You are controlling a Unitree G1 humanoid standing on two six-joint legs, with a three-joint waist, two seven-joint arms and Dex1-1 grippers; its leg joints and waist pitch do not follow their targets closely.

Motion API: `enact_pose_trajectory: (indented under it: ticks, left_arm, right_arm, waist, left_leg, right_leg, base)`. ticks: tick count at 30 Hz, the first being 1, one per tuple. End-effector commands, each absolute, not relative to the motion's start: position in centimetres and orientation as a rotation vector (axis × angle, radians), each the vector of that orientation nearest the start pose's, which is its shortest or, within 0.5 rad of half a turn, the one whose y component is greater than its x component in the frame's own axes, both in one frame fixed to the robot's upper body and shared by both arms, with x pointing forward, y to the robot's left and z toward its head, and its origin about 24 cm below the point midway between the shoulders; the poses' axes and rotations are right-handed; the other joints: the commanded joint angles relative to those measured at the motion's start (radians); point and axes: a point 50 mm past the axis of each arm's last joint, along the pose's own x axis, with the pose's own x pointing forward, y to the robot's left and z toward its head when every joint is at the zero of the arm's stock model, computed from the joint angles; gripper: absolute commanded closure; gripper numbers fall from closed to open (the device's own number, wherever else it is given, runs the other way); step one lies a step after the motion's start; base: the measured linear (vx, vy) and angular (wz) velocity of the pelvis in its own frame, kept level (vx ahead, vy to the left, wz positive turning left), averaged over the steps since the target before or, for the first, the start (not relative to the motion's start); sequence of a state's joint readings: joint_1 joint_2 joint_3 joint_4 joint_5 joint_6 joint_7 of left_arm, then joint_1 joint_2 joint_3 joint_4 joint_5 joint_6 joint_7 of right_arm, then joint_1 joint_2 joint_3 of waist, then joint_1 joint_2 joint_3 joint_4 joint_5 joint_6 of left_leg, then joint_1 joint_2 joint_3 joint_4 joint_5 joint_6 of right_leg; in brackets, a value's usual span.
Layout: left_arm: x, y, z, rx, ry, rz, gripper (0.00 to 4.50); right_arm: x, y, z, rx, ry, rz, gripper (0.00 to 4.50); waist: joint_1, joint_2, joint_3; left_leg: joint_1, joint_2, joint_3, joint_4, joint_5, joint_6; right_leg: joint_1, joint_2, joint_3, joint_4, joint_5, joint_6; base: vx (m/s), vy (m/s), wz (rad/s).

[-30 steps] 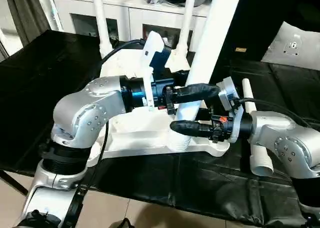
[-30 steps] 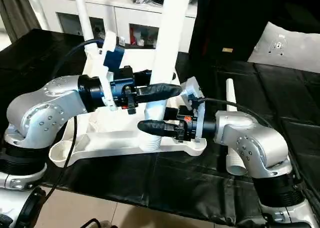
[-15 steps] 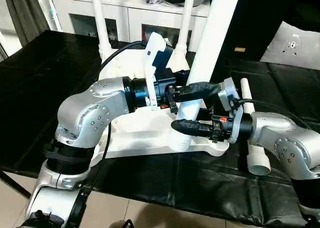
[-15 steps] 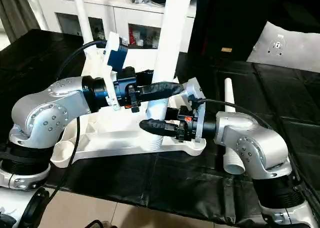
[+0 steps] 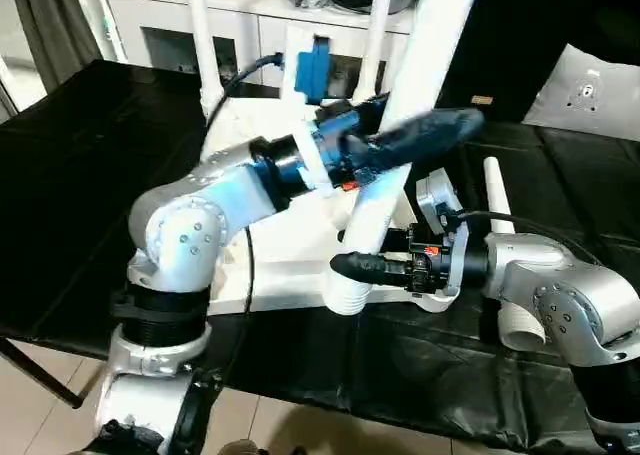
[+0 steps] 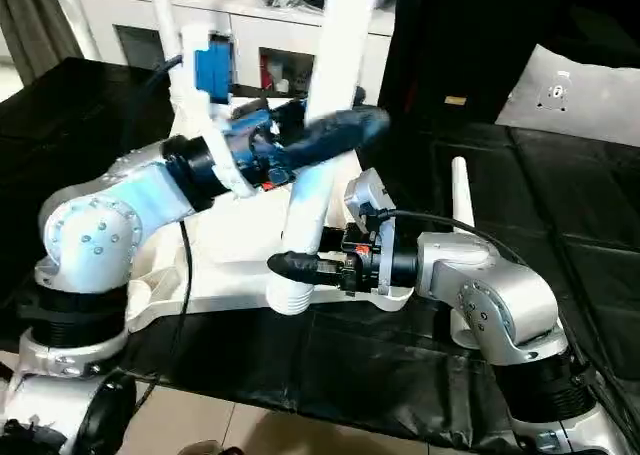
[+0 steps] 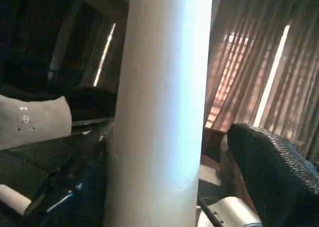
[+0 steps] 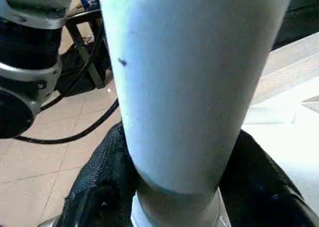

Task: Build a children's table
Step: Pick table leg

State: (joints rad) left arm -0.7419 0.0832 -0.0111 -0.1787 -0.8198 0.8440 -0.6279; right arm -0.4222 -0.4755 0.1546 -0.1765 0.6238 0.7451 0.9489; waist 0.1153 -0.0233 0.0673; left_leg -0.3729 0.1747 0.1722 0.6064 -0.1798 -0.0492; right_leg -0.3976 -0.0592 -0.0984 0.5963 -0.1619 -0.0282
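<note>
The children's table top lies upside down on the black cloth, with two white legs standing in its far corners. A third long white leg leans upright over the near right corner. Its ribbed base is held in the air, in front of and above the top's front edge; it does not sit in a socket. My right gripper is shut on this leg just above the base. My left gripper is raised higher up the same leg, open, with a gap beside one finger. Another leg lies loose on the cloth to the right.
White cabinets with glass doors stand behind the table. A flat grey-white panel lies at the far right. The black cloth ends at a front edge over the tiled floor.
My left gripper has climbed up the leg and its fingers have spread apart. The leg now leans more. My right gripper keeps its hold near the base.
</note>
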Motion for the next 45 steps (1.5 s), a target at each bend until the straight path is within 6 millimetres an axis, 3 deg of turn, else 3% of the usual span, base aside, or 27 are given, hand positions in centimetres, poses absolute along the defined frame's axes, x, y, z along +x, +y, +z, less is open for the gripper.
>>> enact_pose_trajectory:
  ticks: [1,3,5,9,10,13,15,16,20,23,24,25,26,28,30,31,33,34,35,38,41,44,45]
  left_arm:
    - [27.5,2.7,22.9,-0.377,-0.079,-1.411,0.33]
    - [27.3,2.3,22.8,-0.382,-0.074,-1.412,0.25]
    - [27.2,1.8,23.0,-0.410,-0.074,-1.418,0.05]
    - [27.0,1.5,23.1,-0.422,-0.079,-1.432,0.00]
    - [27.0,1.3,23.2,-0.424,-0.088,-1.434,0.00]
    - [26.9,1.4,23.6,-0.454,-0.132,-1.425,0.00]
    - [27.0,2.1,24.1,-0.518,-0.189,-1.408,0.00]
    - [27.1,2.9,24.4,-0.617,-0.222,-1.369,0.00]
    - [27.0,4.2,24.1,-0.736,-0.222,-1.305,0.00]
    - [26.9,5.4,22.7,-0.724,-0.201,-1.190,0.00]
    - [27.0,5.7,22.4,-0.714,-0.194,-1.156,0.00]
    - [27.0,5.8,22.3,-0.710,-0.192,-1.144,0.00]
    - [27.3,6.5,21.5,-0.651,-0.183,-1.048,0.00]
    - [28.3,8.7,19.1,-0.444,-0.108,-0.784,0.00]
    - [28.3,9.5,18.0,-0.354,-0.060,-0.718,0.00]
    - [28.3,9.5,18.0,-0.354,-0.060,-0.718,0.00]
    - [28.1,10.8,15.9,-0.218,0.005,-0.613,0.00]
    - [28.1,11.4,15.0,-0.186,0.031,-0.549,0.00]
    - [28.1,12.0,13.8,-0.130,0.051,-0.470,0.00]
    - [27.4,13.7,10.9,-0.090,0.106,-0.319,0.00]
    - [26.9,14.4,10.6,-0.076,0.103,-0.246,0.00]
    - [26.9,14.4,10.7,-0.071,0.102,-0.249,0.00]
    - [26.9,14.4,10.8,-0.055,0.094,-0.245,0.00]
  right_arm:
    - [26.7,-11.5,13.2,0.103,0.277,1.317,2.60]
    - [26.5,-11.3,13.2,0.112,0.267,1.318,2.60]
    - [26.6,-10.9,13.2,0.123,0.223,1.274,2.60]
    - [26.6,-10.7,13.0,0.132,0.215,1.229,2.61]
    - [26.6,-10.6,12.9,0.130,0.219,1.209,2.61]
    - [26.8,-10.6,12.6,0.118,0.205,1.143,2.61]
    - [27.3,-11.1,12.7,0.140,0.159,1.042,2.61]
    - [27.9,-11.7,13.0,0.161,0.112,0.924,2.61]
    - [28.2,-12.4,13.6,0.228,0.051,0.806,2.61]
    - [27.8,-12.7,13.9,0.239,0.037,0.759,2.61]
    - [27.7,-12.7,13.9,0.237,0.035,0.747,2.61]
    - [27.7,-12.7,13.9,0.237,0.034,0.743,2.61]
    - [27.6,-12.9,13.9,0.217,0.024,0.697,2.61]
    - [27.4,-13.3,14.1,0.156,0.008,0.618,2.61]
    - [27.1,-13.3,14.0,0.128,0.023,0.601,2.61]
    - [27.1,-13.3,14.0,0.128,0.023,0.601,2.61]
    - [26.7,-13.5,13.7,0.010,-0.014,0.545,2.61]
    - [26.7,-13.8,13.1,0.011,0.043,0.478,2.61]
    - [26.6,-14.2,12.5,0.017,0.100,0.417,2.61]
    - [26.3,-15.2,10.4,0.034,0.221,0.275,2.61]
    - [25.8,-15.1,10.1,-0.007,0.199,0.271,2.61]
    - [25.7,-15.0,10.0,-0.009,0.182,0.264,2.61]
    - [25.6,-14.9,9.9,-0.005,0.186,0.251,2.61]
  waist:
    - [0.003,-0.010,-0.077]
    - [0.003,-0.012,-0.078]
    - [0.001,-0.006,-0.079]
    - [-0.001,-0.010,-0.078]
    - [0.000,0.001,-0.078]
    - [-0.003,-0.001,-0.078]
    - [-0.004,0.000,-0.078]
    - [-0.005,0.008,-0.079]
    - [-0.010,0.007,-0.078]
    - [-0.014,0.007,-0.077]
    - [-0.017,-0.002,-0.076]
    - [-0.018,0.003,-0.076]
    - [-0.023,-0.007,-0.076]
    - [-0.031,-0.011,-0.073]
    - [-0.039,-0.004,-0.074]
    - [-0.043,-0.005,-0.073]
    - [-0.047,-0.004,-0.071]
    - [-0.050,-0.012,-0.070]
    - [-0.052,-0.007,-0.072]
    - [-0.061,-0.005,-0.070]
    - [-0.061,-0.006,-0.072]
    - [-0.062,-0.009,-0.067]
    - [-0.062,-0.004,-0.066]
  left_leg:
    - [0.008,0.050,-0.017,-0.059,-0.133,0.023]
    - [0.008,0.051,-0.018,-0.059,-0.134,0.022]
    - [0.008,0.051,-0.020,-0.060,-0.137,0.018]
    - [0.007,0.049,-0.018,-0.060,-0.141,0.015]
    - [0.008,0.049,-0.020,-0.061,-0.142,0.014]
    - [0.009,0.049,-0.019,-0.061,-0.156,0.008]
    - [0.009,0.049,-0.020,-0.061,-0.162,0.005]
    - [0.009,0.050,-0.021,-0.060,-0.168,-0.003]
    - [0.012,0.052,-0.020,-0.064,-0.194,-0.007]
    - [0.011,0.050,-0.020,-0.066,-0.198,-0.004]
    - [0.010,0.048,-0.019,-0.066,-0.196,-0.002]
    - [0.011,0.046,-0.019,-0.066,-0.195,-0.002]
    - [0.010,0.047,-0.021,-0.068,-0.194,-0.004]
    - [0.009,0.049,-0.023,-0.071,-0.198,-0.013]
    - [0.008,0.041,-0.024,-0.070,-0.210,-0.025]
    - [0.010,0.040,-0.022,-0.069,-0.211,-0.024]
    - [0.014,0.040,-0.022,-0.068,-0.233,-0.027]
    - [0.013,0.040,-0.022,-0.068,-0.233,-0.026]
    - [0.015,0.042,-0.024,-0.069,-0.238,-0.026]
    - [0.015,0.044,-0.027,-0.074,-0.262,-0.028]
    - [0.018,0.048,-0.030,-0.075,-0.295,-0.032]
    - [0.018,0.046,-0.031,-0.075,-0.317,-0.023]
    - [0.021,0.047,-0.032,-0.075,-0.325,-0.025]
  right_leg:
    - [0.055,-0.089,0.054,-0.089,-0.412,-0.054]
    - [0.055,-0.090,0.054,-0.089,-0.406,-0.053]
    - [0.055,-0.089,0.053,-0.088,-0.393,-0.058]
    - [0.055,-0.089,0.052,-0.092,-0.409,-0.049]
    - [0.055,-0.088,0.052,-0.091,-0.408,-0.048]
    - [0.054,-0.086,0.052,-0.095,-0.407,-0.043]
    - [0.053,-0.088,0.051,-0.095,-0.404,-0.050]
    - [0.053,-0.089,0.051,-0.093,-0.398,-0.061]
    - [0.053,-0.084,0.050,-0.091,-0.376,-0.074]
    - [0.054,-0.080,0.050,-0.093,-0.390,-0.040]
    - [0.054,-0.078,0.050,-0.096,-0.397,-0.027]
    - [0.053,-0.078,0.049,-0.097,-0.417,-0.009]
    - [0.052,-0.076,0.049,-0.101,-0.431,0.013]
    - [0.050,-0.075,0.049,-0.100,-0.453,0.042]
    - [0.049,-0.073,0.048,-0.101,-0.488,0.093]
    - [0.046,-0.073,0.048,-0.105,-0.495,0.098]
    - [0.036,-0.073,0.047,-0.109,-0.525,0.096]
    - [0.036,-0.072,0.047,-0.111,-0.526,0.095]
    - [0.036,-0.073,0.047,-0.108,-0.517,0.081]
    - [0.035,-0.072,0.046,-0.111,-0.499,0.064]
    - [0.036,-0.076,0.048,-0.112,-0.490,0.064]
    - [0.033,-0.081,0.046,-0.116,-0.521,0.051]
    - [0.031,-0.079,0.044,-0.118,-0.526,0.050]
  base:
    - [0.000,0.000,0.00]
    - [0.000,0.000,0.00]
    - [0.000,0.000,0.00]
    - [0.000,0.000,0.00]
    - [0.000,0.000,0.00]
    - [0.000,0.000,0.00]
    - [0.000,0.000,0.00]
    - [0.000,0.000,0.00]
    - [0.000,0.000,0.00]
    - [0.000,0.000,0.00]
    - [0.000,0.000,0.00]
    - [0.000,0.000,0.00]
    - [0.000,0.000,0.00]
    - [0.000,0.000,0.00]
    - [0.000,0.000,0.00]
    - [0.000,0.000,0.00]
    - [0.000,0.000,0.00]
    - [0.000,0.000,0.00]
    - [0.000,0.000,0.00]
    - [0.000,0.000,0.00]
    - [0.000,0.000,0.00]
    - [0.000,0.000,0.00]
    - [0.000,0.000,0.00]
